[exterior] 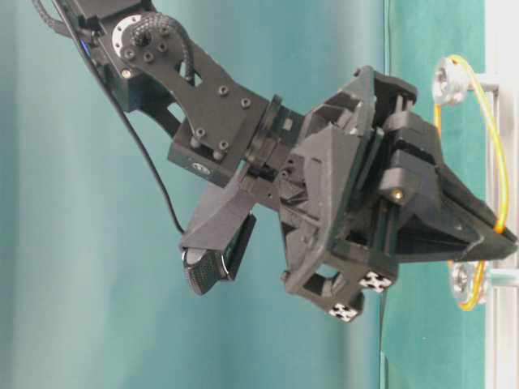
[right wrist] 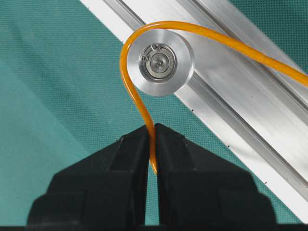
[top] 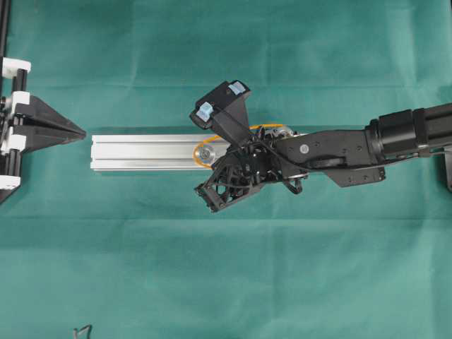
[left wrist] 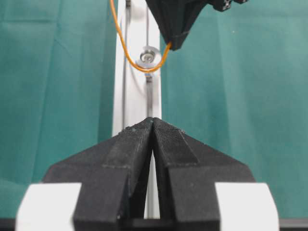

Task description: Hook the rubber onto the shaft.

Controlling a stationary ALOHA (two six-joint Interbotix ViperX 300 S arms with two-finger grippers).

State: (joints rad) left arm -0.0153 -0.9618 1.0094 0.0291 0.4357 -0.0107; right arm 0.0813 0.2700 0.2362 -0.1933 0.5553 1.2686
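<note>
Orange rubber [right wrist: 136,98] pinched between the closed fingertips of the right gripper [right wrist: 152,137], looped around the silver pulley [right wrist: 161,61] on the shaft, aluminium rail [right wrist: 250,91] laid on the green tabletop [right wrist: 53,86] beyond, left gripper [left wrist: 153,126] closed, empty, well apart.

A green cloth [top: 226,268] covers the whole table. Well below the silver rail [top: 141,152], at the cloth's lower edge, lies a small dark object [top: 83,330], perhaps a clip.

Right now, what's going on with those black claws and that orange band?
Right gripper shut on thin orange rubber band, looped around silver pulley. Left gripper shut, empty, at end of aluminium rail. Nothing blocking.
</note>
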